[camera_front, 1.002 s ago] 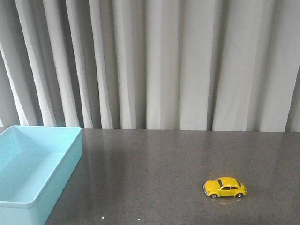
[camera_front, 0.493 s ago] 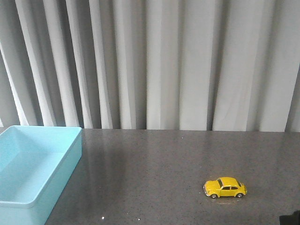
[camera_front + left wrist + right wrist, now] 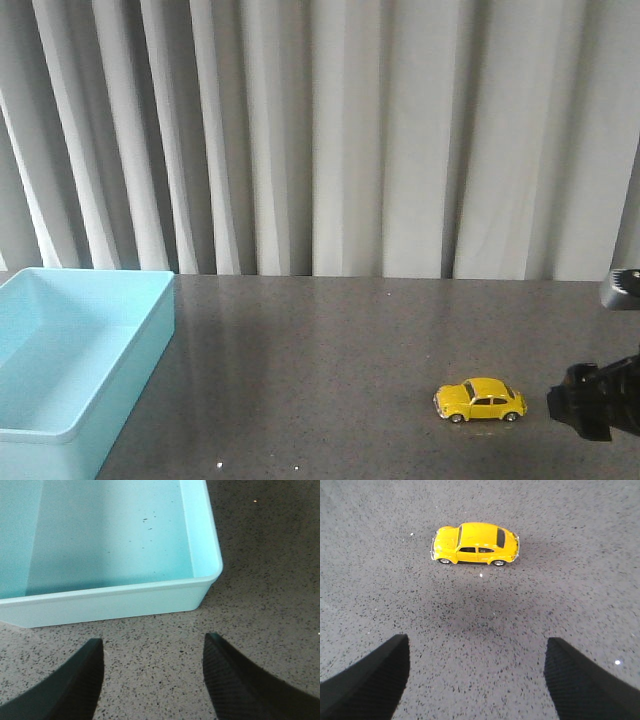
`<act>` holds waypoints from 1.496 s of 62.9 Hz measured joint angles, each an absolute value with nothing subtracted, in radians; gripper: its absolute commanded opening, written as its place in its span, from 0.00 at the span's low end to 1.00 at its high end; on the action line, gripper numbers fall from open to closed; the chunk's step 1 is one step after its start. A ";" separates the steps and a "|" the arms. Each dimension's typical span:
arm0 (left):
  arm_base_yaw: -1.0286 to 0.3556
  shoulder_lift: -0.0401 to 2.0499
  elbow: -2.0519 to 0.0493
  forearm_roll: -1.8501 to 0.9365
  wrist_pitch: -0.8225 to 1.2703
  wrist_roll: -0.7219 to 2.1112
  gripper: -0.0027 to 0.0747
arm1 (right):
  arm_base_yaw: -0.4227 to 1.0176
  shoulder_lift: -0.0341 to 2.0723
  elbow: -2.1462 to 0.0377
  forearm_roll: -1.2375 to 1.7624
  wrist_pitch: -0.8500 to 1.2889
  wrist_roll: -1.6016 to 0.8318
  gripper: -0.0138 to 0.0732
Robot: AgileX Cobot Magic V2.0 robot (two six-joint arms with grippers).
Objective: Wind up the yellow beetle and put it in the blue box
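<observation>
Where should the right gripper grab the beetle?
Probably across the body's flat door sides, from above. The beetle sits upright on its wheels, side-on, clear all round, and the open right gripper hangs nearby. The rounded roof looks likelier to slip.

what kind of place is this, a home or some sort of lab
Most likely a lab or test setup, not a home: a bare dark speckled table, a plain grey curtain as backdrop, and only a toy car and a blue box laid out.
</observation>
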State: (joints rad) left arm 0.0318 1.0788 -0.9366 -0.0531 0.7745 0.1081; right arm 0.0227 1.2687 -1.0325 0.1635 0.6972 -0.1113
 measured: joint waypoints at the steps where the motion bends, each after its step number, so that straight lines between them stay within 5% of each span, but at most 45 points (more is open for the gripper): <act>1: 0.032 1.078 -0.937 -0.057 0.775 0.109 0.60 | 0.023 1.283 -1.050 0.164 0.703 -0.116 0.78; 25: 0.033 1.079 -0.937 -0.071 0.781 0.119 0.60 | 0.103 1.665 -1.396 0.092 0.789 -0.075 0.78; 51: 0.033 1.079 -0.937 -0.071 0.790 0.119 0.60 | 0.103 2.037 -1.834 0.037 1.115 -0.035 0.78; 94: 0.033 1.079 -0.937 -0.071 0.802 0.119 0.60 | 0.081 2.179 -1.953 0.095 1.159 -0.021 0.78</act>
